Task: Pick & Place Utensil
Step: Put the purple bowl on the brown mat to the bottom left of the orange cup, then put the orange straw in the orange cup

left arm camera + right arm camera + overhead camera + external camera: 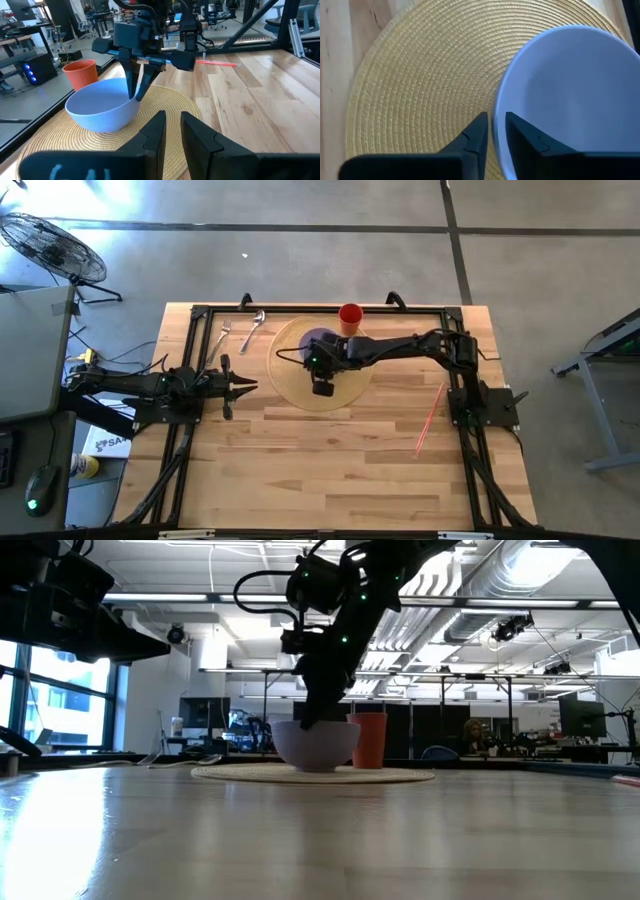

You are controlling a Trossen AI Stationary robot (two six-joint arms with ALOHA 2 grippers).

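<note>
A pale blue bowl [320, 342] sits with its base on a round straw placemat [288, 380], and a red cup [350, 314] stands just behind it. My right gripper [496, 120] reaches in from the right and points down over the near side of the bowl, opening around its rim. A fork [224, 335] and a spoon [254, 328] lie flat on the table's far left. My left gripper [247, 387] waits part open near the left edge, facing the bowl [100, 107]. My right gripper is letting go of the bowl's rim [496, 106] on the near side, one finger inside the bowl and one outside. The fingers [135, 85] come from above, pointing down. The bowl stands upright with its base [315, 768] on the placemat.
A thin pink stick [430, 418] lies on the wood near the right arm's base. A black frame rail [300, 308] runs along the far edge. Bare wood [330, 470] fills the near half of the table.
</note>
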